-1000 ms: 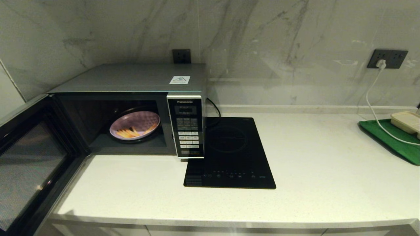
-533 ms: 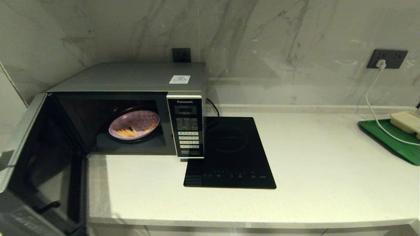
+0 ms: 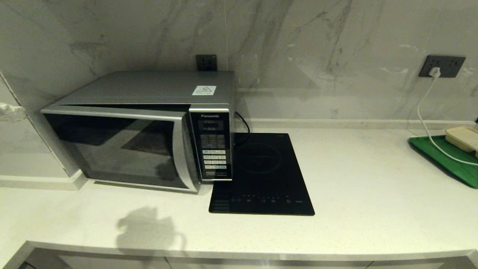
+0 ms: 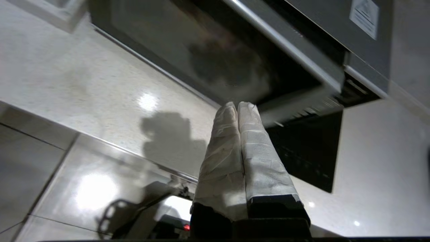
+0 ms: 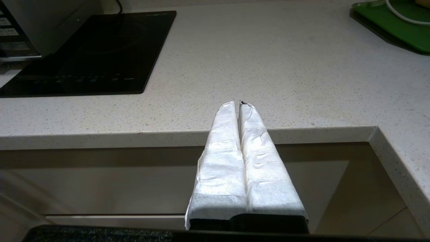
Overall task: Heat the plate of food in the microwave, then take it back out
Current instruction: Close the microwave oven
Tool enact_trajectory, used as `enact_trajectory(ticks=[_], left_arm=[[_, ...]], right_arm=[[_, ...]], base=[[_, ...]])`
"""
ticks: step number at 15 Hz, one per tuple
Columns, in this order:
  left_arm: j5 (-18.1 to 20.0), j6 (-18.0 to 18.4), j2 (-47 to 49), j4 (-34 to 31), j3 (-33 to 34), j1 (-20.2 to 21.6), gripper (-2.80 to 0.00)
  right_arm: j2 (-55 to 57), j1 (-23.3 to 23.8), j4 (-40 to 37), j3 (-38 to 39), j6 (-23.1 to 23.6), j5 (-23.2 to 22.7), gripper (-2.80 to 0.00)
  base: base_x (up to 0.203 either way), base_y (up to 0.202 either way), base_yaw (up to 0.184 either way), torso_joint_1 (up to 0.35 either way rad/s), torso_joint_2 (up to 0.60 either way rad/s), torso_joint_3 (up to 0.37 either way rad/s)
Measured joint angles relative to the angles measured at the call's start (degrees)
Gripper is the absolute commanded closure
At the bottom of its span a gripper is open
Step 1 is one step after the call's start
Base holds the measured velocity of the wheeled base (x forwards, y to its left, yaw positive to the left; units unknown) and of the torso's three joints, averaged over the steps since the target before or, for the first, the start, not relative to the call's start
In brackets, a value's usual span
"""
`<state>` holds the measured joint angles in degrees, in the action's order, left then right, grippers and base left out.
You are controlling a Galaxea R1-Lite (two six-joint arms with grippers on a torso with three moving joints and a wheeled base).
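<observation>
The silver microwave (image 3: 149, 89) stands at the back left of the counter. Its dark glass door (image 3: 119, 149) is swung almost to, with a thin dark gap left along its top edge. The curved silver handle (image 3: 182, 149) sits beside the keypad (image 3: 213, 149). The plate of food is hidden behind the door. My left gripper (image 4: 238, 106) is shut on nothing, its tips high up and well away from the door (image 4: 201, 50); the head view shows only its tips, at the left edge, and its shadow. My right gripper (image 5: 238, 104) is shut and empty, low at the counter's front edge.
A flat black induction hob (image 3: 261, 175) lies right of the microwave. A green tray (image 3: 448, 160) with a beige lidded box (image 3: 463, 138) sits at the far right, and a white cable (image 3: 422, 119) runs to it from a wall socket.
The microwave door has swung from wide open to almost shut. The plate, visible inside before, is now hidden behind it.
</observation>
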<state>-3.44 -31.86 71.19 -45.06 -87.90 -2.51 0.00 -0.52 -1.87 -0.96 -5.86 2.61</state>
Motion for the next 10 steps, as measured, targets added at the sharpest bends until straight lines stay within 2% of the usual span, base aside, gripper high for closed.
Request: enact_trajectory(ticks=[3,6,8,10], left_arm=[[-0.17,-1.91,-0.06,-0.23,0.63,-7.35,0.00],[-0.19,-2.51,-0.05,-0.15,6.22,-14.62,0.00],[-0.29,-2.73,1.07,-0.11,10.30,-17.40,0.00],[-1.99,-3.77,3.52,-0.12,13.20,-18.31,0.00]], right_arm=[[0.00,0.01,0.02,0.00,0.00,0.02,0.00],[0.00,0.01,0.02,0.00,0.00,0.04,0.00],[0.00,0.01,0.02,0.00,-0.01,0.02,0.00],[0.00,0.01,0.04,0.00,0.00,-0.02,0.00]], base=[[0.000,0.000,0.000,0.000,0.00,0.000],[0.000,0.000,0.000,0.000,0.00,0.000],[0.000,0.000,0.000,0.000,0.00,0.000],[0.000,0.000,0.000,0.000,0.00,0.000]])
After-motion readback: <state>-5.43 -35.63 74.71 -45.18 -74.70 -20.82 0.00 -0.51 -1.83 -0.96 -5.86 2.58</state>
